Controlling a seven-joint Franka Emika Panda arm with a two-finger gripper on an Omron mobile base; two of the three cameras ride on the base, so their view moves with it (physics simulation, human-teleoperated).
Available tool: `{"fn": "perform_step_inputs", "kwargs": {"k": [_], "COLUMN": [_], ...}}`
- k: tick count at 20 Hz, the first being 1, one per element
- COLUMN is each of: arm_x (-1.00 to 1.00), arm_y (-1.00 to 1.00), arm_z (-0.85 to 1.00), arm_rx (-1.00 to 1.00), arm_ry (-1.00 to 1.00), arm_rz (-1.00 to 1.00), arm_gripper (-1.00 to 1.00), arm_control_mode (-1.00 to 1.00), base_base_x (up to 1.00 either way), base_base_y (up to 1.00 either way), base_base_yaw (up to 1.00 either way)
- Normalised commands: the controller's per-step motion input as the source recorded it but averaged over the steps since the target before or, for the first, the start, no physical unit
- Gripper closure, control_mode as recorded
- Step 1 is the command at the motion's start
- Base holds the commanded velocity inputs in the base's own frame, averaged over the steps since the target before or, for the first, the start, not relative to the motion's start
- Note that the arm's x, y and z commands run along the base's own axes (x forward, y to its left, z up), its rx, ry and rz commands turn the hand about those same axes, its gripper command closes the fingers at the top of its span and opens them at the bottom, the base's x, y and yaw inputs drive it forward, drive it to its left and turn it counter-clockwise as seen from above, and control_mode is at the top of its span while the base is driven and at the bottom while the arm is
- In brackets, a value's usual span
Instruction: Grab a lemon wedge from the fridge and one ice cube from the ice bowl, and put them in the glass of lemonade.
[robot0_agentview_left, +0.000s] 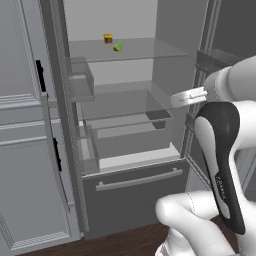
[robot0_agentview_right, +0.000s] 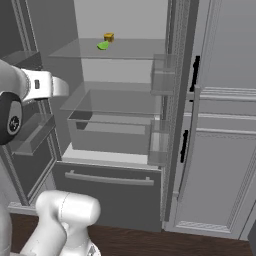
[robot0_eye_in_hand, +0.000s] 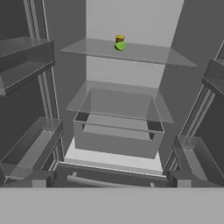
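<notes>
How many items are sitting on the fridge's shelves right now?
2, both on the top clear shelf of the open fridge: a small green piece and a yellow jar-like item right behind it. Door bins look empty.

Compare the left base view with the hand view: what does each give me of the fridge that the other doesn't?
Left base view alone: the panelled grey cabinet beside the fridge, the wood floor, and the arm at lower right.

Hand view alone: looking straight in.

Both: open doors with bins on both sides, the top clear shelf carrying a small green piece and a small yellow item, the clear crisper, and the lower drawer's bar handle.
</notes>
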Motion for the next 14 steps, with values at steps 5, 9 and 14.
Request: {"fn": "perform_step_inputs", "kwargs": {"k": [5,9,14], "arm_x": [0.65,-0.08,-0.7], "arm_y": [0.0,-0.14,0.0], "arm_z": [0.0,0.01,0.0], "arm_rx": [0.0,0.0,0.0], "arm_ry": [0.18,0.07,0.01], "arm_rz": [0.0,0.0,-0.12], "arm_gripper": [-1.0,-1.0,-1.0], "arm_control_mode": [-1.0,-1.0,-1.0], "base_base_x": [0.0,0.0,0.0], "base_base_y": [0.0,0.0,0.0], "base_base_yaw": [0.0,0.0,0.0]}}
